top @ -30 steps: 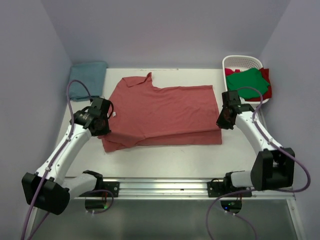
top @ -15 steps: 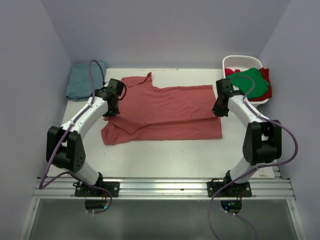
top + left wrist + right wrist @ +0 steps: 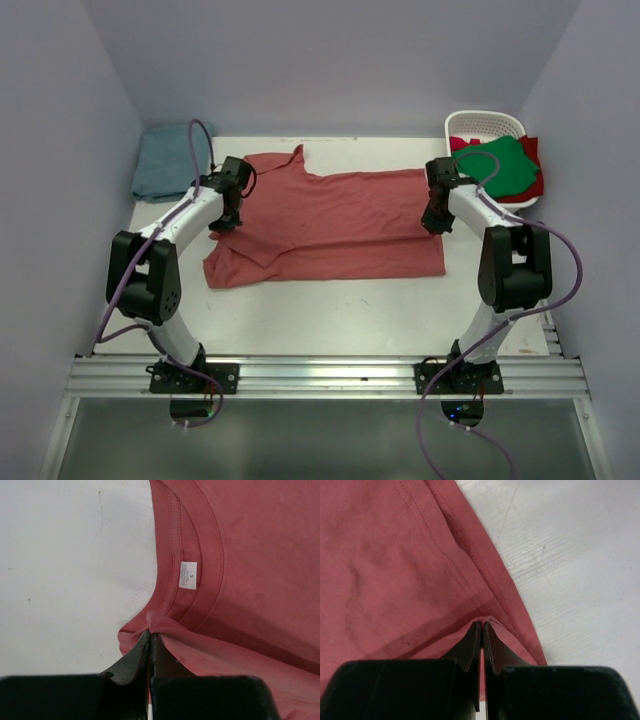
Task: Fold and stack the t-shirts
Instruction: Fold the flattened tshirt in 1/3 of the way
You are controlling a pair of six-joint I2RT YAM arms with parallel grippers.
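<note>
A faded brick-red t-shirt lies spread across the middle of the table, its near part folded up over the rest. My left gripper is shut on a pinch of its cloth at the left edge, just below the collar with the white label. At the shirt's right edge my right gripper is shut on a fold of the hem. A teal-blue t-shirt lies at the back left. A green t-shirt and a brighter red one hang over the basket.
The white slotted basket stands in the back right corner against the wall. Bare white table runs between the shirt and the metal rail at the near edge. Walls close in on both sides.
Both arms have stretched away from me toward the back of the table, carrying the shirt's near edge with them, so the folded layer now lies further over the shirt.
</note>
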